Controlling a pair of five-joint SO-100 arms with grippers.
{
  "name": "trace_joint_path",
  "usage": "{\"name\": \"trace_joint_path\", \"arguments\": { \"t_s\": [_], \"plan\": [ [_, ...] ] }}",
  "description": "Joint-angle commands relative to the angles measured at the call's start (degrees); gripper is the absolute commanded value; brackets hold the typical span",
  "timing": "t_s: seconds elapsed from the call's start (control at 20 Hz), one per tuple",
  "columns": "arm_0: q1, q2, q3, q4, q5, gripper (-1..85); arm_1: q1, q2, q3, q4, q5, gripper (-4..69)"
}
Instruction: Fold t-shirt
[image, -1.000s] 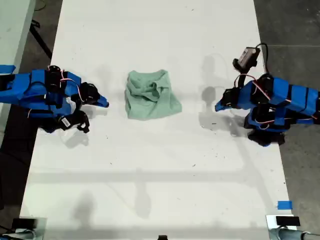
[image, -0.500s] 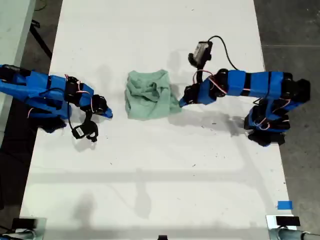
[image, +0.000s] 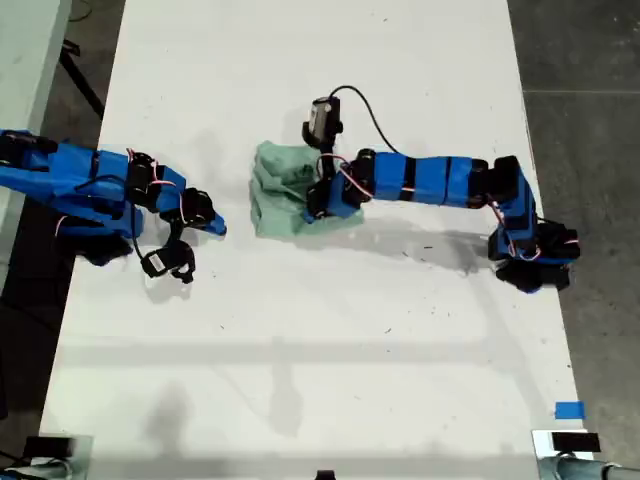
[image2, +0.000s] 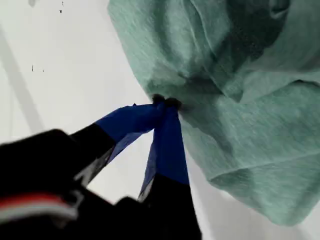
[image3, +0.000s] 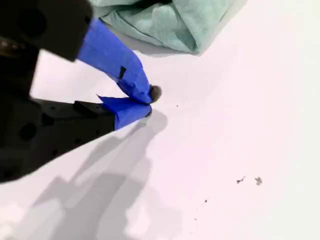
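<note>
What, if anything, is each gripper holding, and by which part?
My first gripper pinches the t-shirt at a fold along its edge. My second gripper is shut on nothing.

one crumpled t-shirt (image: 285, 195), two blue arms, each with one gripper — my first gripper (image: 315, 207), my second gripper (image: 218, 226) — on one white table (image: 320, 340).

Blue arms (image: 430, 180), black joints — red-white wires, black cable looping from one camera (image: 322, 118).
</note>
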Motion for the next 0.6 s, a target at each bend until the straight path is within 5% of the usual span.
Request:
{"name": "trace_joint_path", "arguments": {
  "t_s": [0.0,0.55],
  "plan": [
    [-1.0,1.3,-0.4,-0.8,-0.4,0.1,-0.6,0.4,-4.8,-0.3,-0.9,-0.8],
    [-1.7,8.8,3.8,-0.6,-0.6,0.1,9.8,-6.7,-12.9,-3.9,-7.1,-0.8]
  ]
}}
